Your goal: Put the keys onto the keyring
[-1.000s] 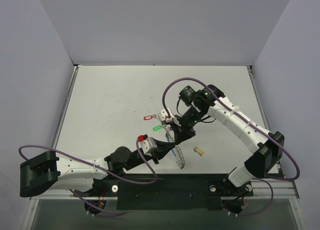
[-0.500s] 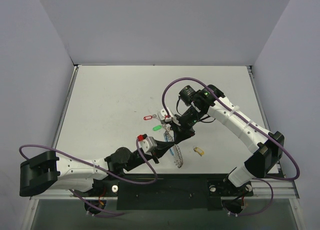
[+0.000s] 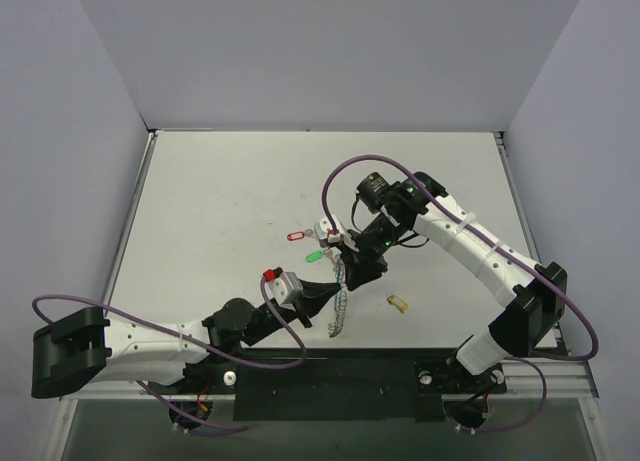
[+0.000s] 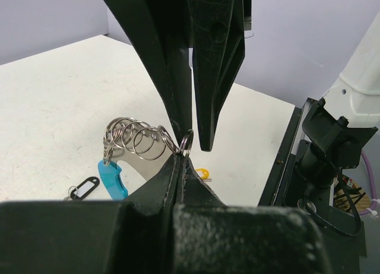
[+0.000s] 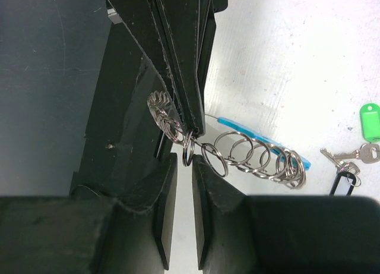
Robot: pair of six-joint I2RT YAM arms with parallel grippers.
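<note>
two arms meet over the near middle of the table [image 3: 220,201], where the left gripper [image 4: 181,160], jaws pressed together, pinches a middle loop of the keyring [image 4: 133,140]. the silver coil and its blue segment trail from that pinch toward the tabletop. the right gripper [image 5: 184,162] stands tip to tip against it, jaws a narrow slit apart with the same loop at their mouth, gripping nothing that can be seen. no key is on the ring: the green-tagged key [image 5: 369,120] and black-tagged key [image 5: 343,182] lie just beyond the coil, the red-tagged key [image 3: 295,235] a little farther left and the yellow-tagged key [image 3: 399,302] to the right. the step in hand appears to be steadying the ring. next, the right gripper likely has to close on the coil and the left one let go. from above, the black fingers blot out the held loop, and whether the coil rests on the table is hard to tell.
</note>
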